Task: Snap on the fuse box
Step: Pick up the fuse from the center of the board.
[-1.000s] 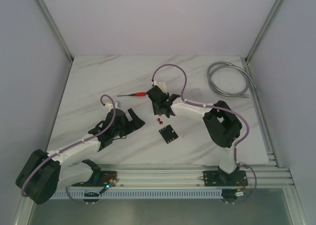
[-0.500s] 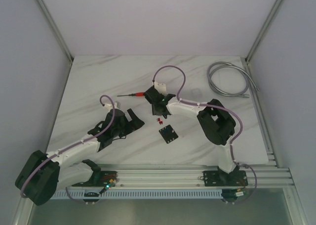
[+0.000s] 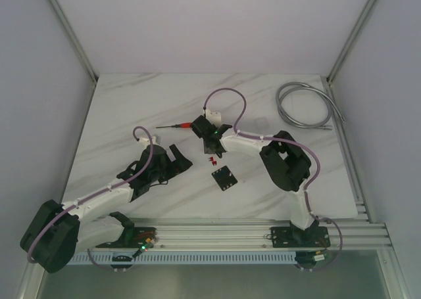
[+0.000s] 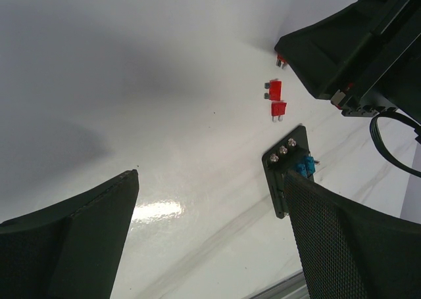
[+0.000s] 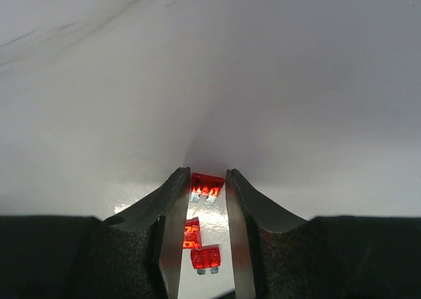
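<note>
The fuse box [image 3: 224,179] is a small flat black square lying on the marble table, just right of centre. In the left wrist view the fuse box [image 4: 285,169] shows edge-on, half behind one finger. My left gripper [image 3: 176,157] rests to its left, wide open with nothing inside; the left gripper [image 4: 210,181] frames mostly bare table. My right gripper [image 3: 212,151] points down over three loose red fuses [image 3: 212,160] behind the box. In the right wrist view the right gripper [image 5: 208,177] has its jaws narrowed to either side of one red fuse [image 5: 206,184], which lies on the table.
A red-handled screwdriver [image 3: 179,125] lies behind my right gripper. A coiled grey cable [image 3: 302,105] sits at the back right. Two more red fuses [image 5: 197,243] lie between my right fingers [image 5: 172,207], nearer the wrist. The aluminium rail [image 3: 217,233] runs along the near edge.
My right gripper has come down slightly over the red fuses, and its jaws have narrowed around one of them. The left arm has not moved.
</note>
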Controlling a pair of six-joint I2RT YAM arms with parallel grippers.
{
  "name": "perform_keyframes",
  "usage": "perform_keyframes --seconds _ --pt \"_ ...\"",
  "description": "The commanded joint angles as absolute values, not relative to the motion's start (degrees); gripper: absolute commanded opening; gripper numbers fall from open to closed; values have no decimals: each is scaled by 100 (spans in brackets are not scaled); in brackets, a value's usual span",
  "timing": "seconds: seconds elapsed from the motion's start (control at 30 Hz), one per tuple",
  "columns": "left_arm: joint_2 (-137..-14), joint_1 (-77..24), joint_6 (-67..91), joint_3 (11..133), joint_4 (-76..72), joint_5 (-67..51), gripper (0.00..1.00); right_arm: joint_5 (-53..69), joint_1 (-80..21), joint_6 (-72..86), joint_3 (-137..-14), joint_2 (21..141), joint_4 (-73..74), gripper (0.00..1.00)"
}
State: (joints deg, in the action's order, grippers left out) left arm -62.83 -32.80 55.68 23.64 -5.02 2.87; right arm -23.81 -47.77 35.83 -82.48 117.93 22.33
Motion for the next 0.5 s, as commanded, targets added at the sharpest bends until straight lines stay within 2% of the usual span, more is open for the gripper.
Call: perform_keyframes --seconds 0.0,0.47 --pt "-6219 -3254 5590 2325 -422 356 100 -2455 -4796 3719 -8443 11928 2350 34" --pt "-6224 -3252 5469 2375 -490 201 100 -2408 -4799 3698 -8366 11753 2301 28"
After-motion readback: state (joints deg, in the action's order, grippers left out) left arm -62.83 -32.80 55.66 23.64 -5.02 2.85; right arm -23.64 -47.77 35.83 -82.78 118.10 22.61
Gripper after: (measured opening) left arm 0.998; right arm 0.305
